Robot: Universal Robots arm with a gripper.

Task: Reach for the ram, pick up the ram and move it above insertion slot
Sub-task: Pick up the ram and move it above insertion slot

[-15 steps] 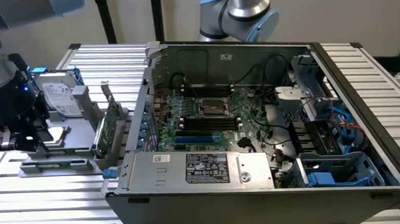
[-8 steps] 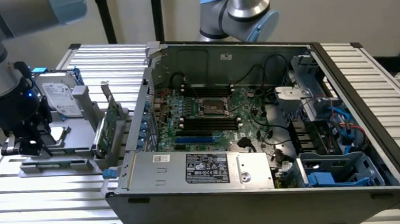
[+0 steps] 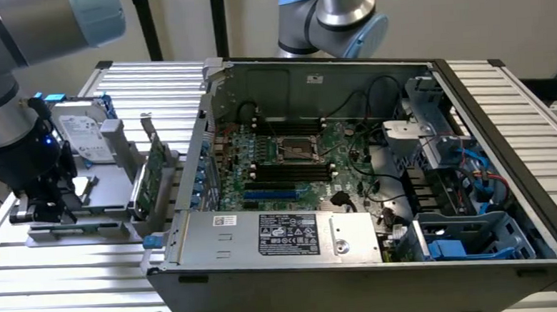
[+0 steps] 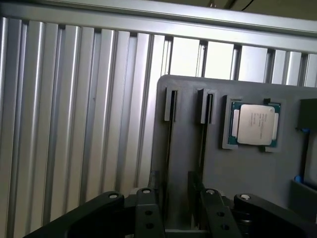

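Wrist view: I see the gripper (image 4: 174,196) open, holding nothing, fingers (image 4: 147,210) astride a slot in the gray holder (image 4: 247,173).

The arm (image 3: 8,134) hangs straight down at the exterior view's left, its jaws standing apart.
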